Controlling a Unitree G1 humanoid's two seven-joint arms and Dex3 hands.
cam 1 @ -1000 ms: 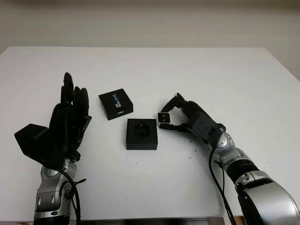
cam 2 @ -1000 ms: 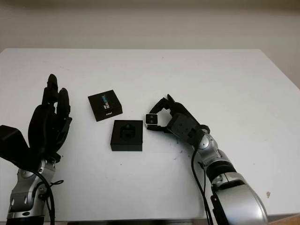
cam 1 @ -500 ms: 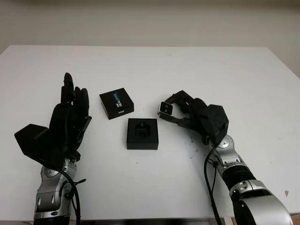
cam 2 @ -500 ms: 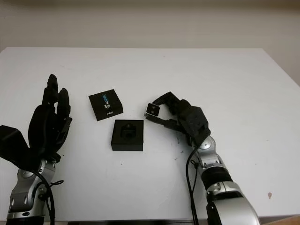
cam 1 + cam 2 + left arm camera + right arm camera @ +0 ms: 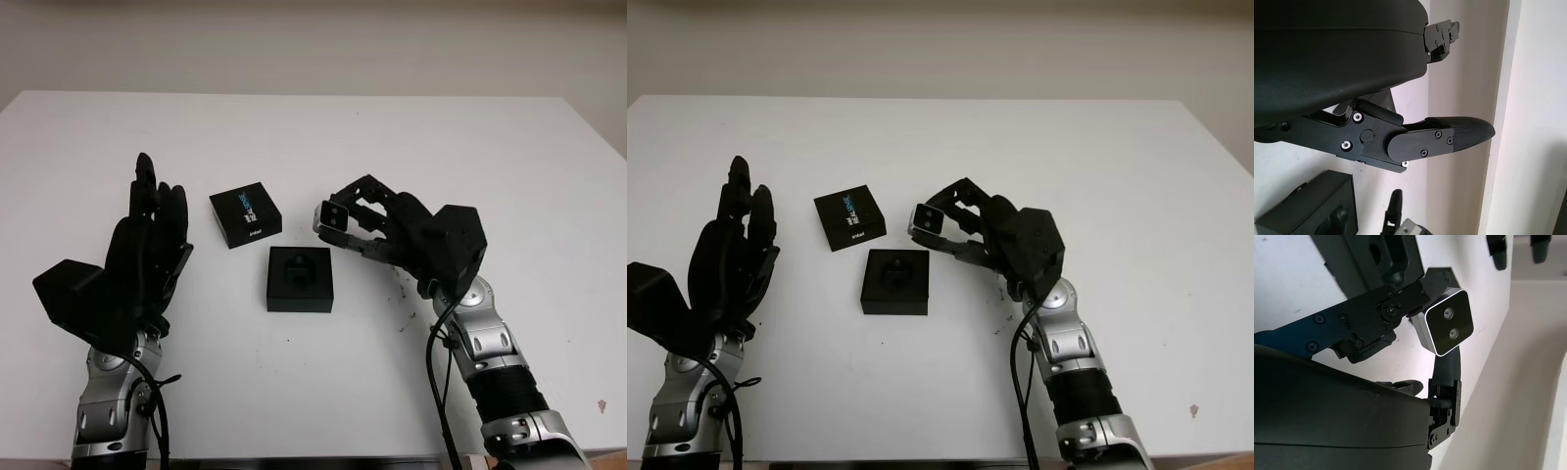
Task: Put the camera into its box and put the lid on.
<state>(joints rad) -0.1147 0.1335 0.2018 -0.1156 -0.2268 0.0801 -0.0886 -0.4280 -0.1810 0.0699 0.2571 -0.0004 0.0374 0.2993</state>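
The right hand (image 5: pixel 367 223) grips the camera (image 5: pixel 332 216) just beyond the open box (image 5: pixel 299 278), needing a small shift left and lowering in; the left hand (image 5: pixel 147 250), open, waits left.

Open box (image 5: pixel 300 278) unobstructed from above, lid (image 5: pixel 245 215) just behind it.

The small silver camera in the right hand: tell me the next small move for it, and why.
Probably carry it a little toward the robot's left and lower it into the open black box. The right hand holds the small silver camera raised, just off the box's far right corner, not above its moulded recess. The printed black lid lies apart on the white table; the left hand is open, raised.
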